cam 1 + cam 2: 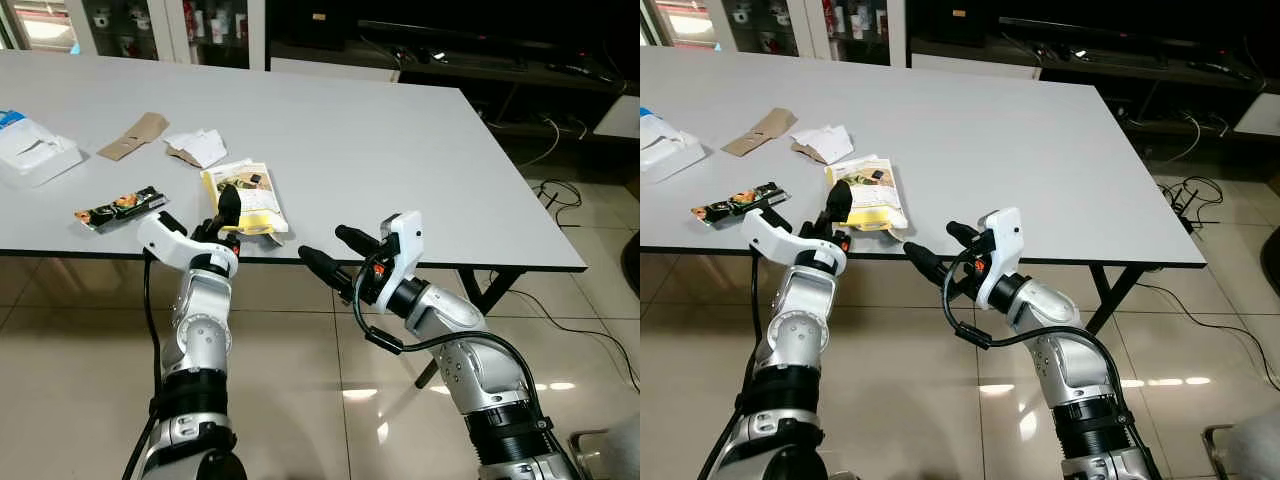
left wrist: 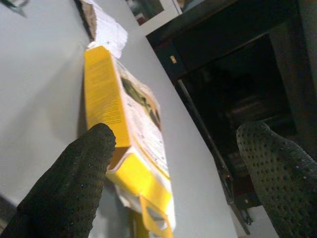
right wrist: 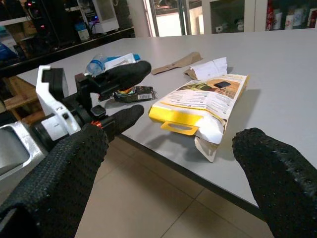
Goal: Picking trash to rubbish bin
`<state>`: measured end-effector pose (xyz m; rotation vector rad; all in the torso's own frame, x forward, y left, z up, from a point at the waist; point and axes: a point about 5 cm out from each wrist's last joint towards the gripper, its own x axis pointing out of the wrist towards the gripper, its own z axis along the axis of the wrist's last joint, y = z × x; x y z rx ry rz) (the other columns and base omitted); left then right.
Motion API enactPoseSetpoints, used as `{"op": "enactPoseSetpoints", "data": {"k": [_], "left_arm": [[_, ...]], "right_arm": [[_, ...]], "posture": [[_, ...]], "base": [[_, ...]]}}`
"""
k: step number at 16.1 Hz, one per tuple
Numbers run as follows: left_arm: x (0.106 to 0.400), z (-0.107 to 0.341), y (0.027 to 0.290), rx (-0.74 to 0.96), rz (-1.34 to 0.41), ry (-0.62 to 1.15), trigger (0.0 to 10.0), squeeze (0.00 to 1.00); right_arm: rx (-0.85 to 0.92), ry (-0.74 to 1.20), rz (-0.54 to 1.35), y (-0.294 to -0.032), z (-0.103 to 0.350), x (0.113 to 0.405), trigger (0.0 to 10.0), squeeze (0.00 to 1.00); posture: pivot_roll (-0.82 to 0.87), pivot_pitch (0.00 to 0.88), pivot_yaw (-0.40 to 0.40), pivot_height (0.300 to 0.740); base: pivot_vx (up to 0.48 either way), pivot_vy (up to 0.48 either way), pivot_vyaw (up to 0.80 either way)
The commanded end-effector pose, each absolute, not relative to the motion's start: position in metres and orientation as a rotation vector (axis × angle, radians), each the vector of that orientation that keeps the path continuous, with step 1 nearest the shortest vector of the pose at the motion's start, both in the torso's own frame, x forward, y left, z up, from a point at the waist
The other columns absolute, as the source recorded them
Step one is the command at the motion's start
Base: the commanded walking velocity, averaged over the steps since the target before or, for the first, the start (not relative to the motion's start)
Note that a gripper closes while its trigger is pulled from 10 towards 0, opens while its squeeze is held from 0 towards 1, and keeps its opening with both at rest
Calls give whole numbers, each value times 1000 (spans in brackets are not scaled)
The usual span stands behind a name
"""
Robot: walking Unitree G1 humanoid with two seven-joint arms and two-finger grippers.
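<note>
Yellow torn paper snack packet (image 1: 246, 200) lies at the white table's (image 1: 400, 170) near edge, partly hidden by the left gripper (image 1: 222, 215), fingers spread wide short of its end; right gripper (image 1: 328, 254) gapes nearby, empty.

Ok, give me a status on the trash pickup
Left tool open at yellow packet on table edge. Right tool open, off the table. Nothing in the way.

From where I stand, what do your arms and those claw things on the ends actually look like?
Both arms are jointed silver metal with black bands. Each wrist has a white housing with a small orange-red spot, and a black cable loops beside each forearm. The left gripper and right gripper each have two long black fingers; up close their surface is covered in small raised dots.
</note>
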<state>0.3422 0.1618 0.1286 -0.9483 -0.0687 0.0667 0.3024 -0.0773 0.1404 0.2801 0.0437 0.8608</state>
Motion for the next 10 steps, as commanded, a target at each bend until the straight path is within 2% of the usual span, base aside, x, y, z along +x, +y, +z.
{"op": "enactPoseSetpoints", "data": {"k": [1,6,10], "left_arm": [[341,132,159,-941,65,-59,10000,0],[314,136,163,-955,86,-38,10000,0],[309,130,162,-1030,135,6,10000,0]], "right_arm": [[280,30,859,-79,145,302,10000,0],[289,30,861,-79,145,301,10000,0],[287,36,869,-78,144,302,10000,0]], "posture": [[-45,39,-87,740],[-40,48,-80,740],[-35,51,-85,740]], "base": [[0,0,0],[0,0,0],[0,0,0]]}}
